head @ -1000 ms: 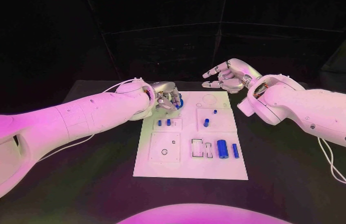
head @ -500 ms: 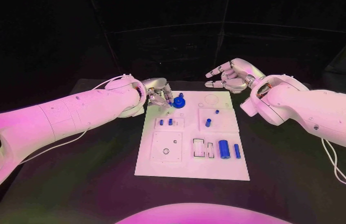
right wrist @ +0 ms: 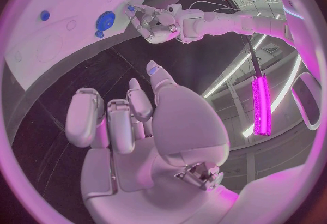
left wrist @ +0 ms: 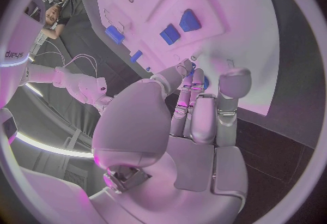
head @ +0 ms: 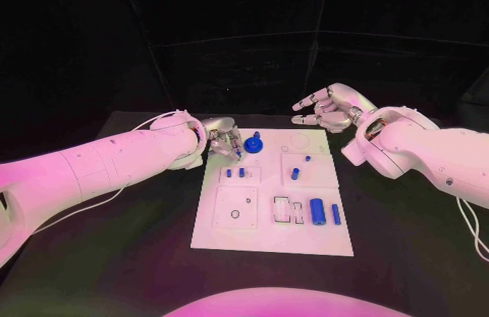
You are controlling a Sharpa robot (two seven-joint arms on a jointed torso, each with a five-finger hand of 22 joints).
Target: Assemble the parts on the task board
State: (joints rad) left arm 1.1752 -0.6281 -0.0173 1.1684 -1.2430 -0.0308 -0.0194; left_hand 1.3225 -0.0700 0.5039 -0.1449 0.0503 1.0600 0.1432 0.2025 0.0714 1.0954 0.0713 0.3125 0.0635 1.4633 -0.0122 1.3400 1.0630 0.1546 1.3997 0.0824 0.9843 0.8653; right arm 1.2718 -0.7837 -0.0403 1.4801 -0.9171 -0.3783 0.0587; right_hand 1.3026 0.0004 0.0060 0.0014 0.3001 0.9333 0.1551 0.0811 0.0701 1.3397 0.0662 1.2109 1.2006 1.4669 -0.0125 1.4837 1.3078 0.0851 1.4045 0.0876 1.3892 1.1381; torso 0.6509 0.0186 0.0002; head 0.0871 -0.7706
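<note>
A: Head view. Left hand (head: 224, 142) is hovering at the far left corner of the task board (head: 267, 239), fingers curled, a small blue part at their tips. The blue round part (head: 254, 145) is sitting on the board just beside those fingertips, apart from them as far as I can tell.

B: Right hand (head: 331, 107)?

A: Hanging above the tabletop (head: 122, 260) beyond the board's far edge, fingers spread, holding nothing.

B: Left wrist view?

A: Left hand's fingers (left wrist: 228, 104) are pointing down over the board edge; several small blue parts (left wrist: 179, 26) are lying beyond them. Palm looks bare.

B: Right wrist view?

A: Right hand (right wrist: 129, 120) is loosely open, and the round part (right wrist: 106, 19) is lying well ahead of it.

B: Risk?

A: Judging only: a curled finger could be nudging the round part out of its seat if the left hand dips.
</note>
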